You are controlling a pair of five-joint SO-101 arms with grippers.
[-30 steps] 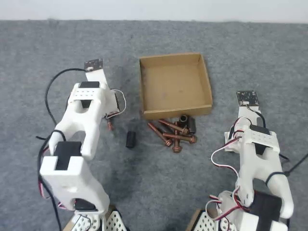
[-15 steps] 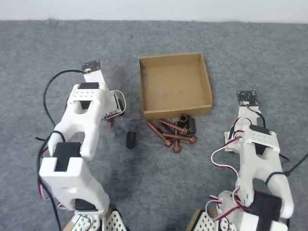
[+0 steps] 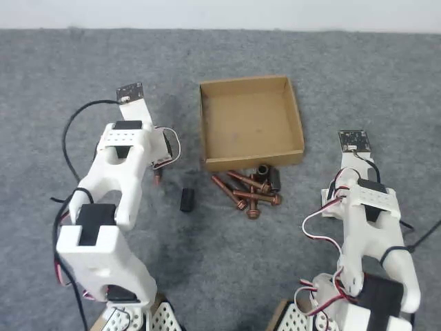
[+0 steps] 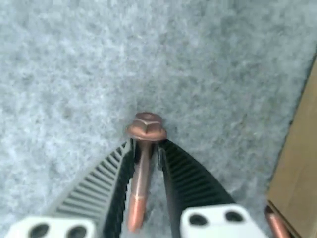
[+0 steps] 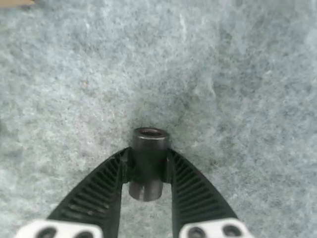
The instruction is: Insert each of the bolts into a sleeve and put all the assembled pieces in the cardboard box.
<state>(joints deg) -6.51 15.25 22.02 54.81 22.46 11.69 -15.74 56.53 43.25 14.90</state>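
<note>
Underneath everything lies a gray carpet (image 3: pixel 207 269), and two white arms stand on it. The left arm (image 3: pixel 117 179) stretches forward and bends down at the wrist, so its jaws point at the carpet. The right arm (image 3: pixel 368 221) is folded in closer to its base, and its jaws point down too.

The cardboard box (image 3: pixel 251 161) sits farther out than both pairs of jaws and about midway between them, with its open side up. A pile of bolts (image 3: pixel 248 194) lies between the two pairs of jaws, just beside the near wall of the box. The bolts are copper colored and cross over each other. Two black sleeves (image 3: pixel 275 178) touch that pile on the side toward the right jaws. A lone sleeve (image 3: pixel 187 199) lies apart from the pile, near the left jaws.

The left gripper (image 4: pixel 145 148) has its jaws slightly open around a bolt (image 4: pixel 140 183). The six-sided head pokes out just past the tips. The right gripper (image 5: pixel 148 152) has its jaws squeezed tight on a held sleeve (image 5: pixel 148 166), whose open end sticks out past the tips.
</note>
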